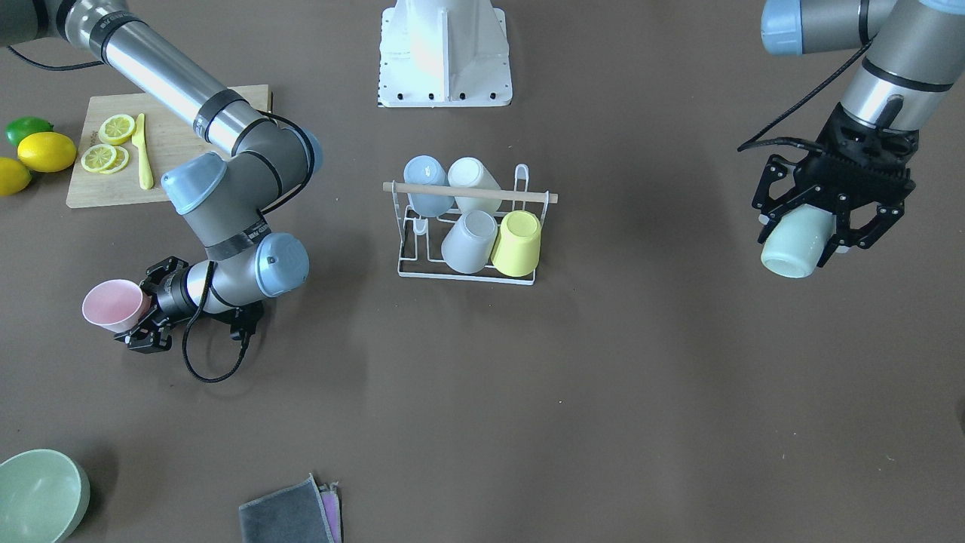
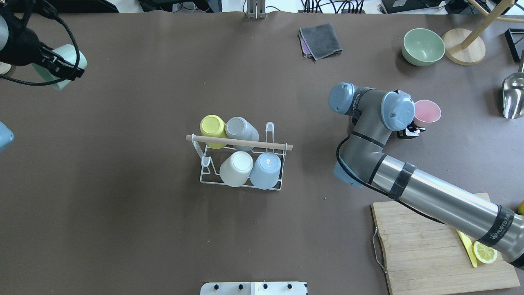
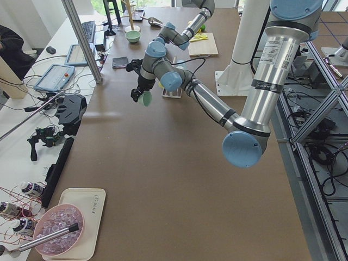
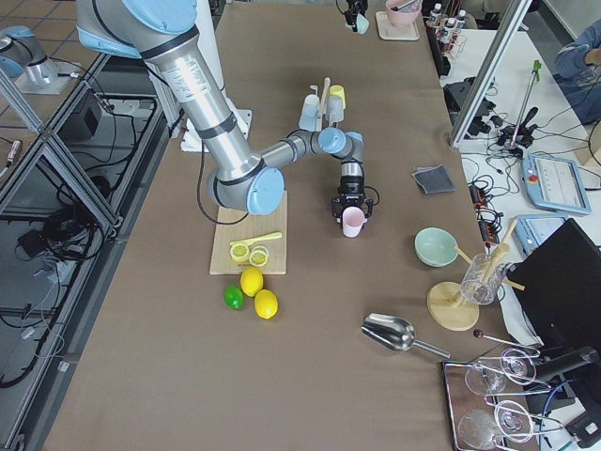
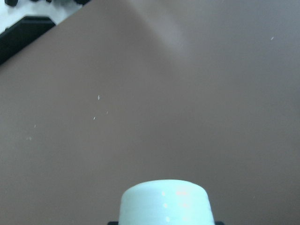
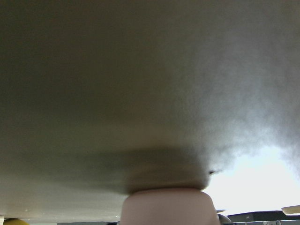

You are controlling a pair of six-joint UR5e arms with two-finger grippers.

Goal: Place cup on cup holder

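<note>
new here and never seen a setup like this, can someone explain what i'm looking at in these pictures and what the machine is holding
This is a robot with two jointed arms at a brown table, each ending in a two-finger hand. One picture faces the robot from across the table, one looks down from behind it, two look along the table from its ends, and two come from cameras on the wrists, showing little beyond the held cup and the table. The left hand holds a mint cup above the table; the right hand holds a pink cup. In the middle stands a white wire rack with four cups on it: blue, white, grey, yellow. Also there: a board with lemon slices, lemons, a bowl and a cloth.
</note>
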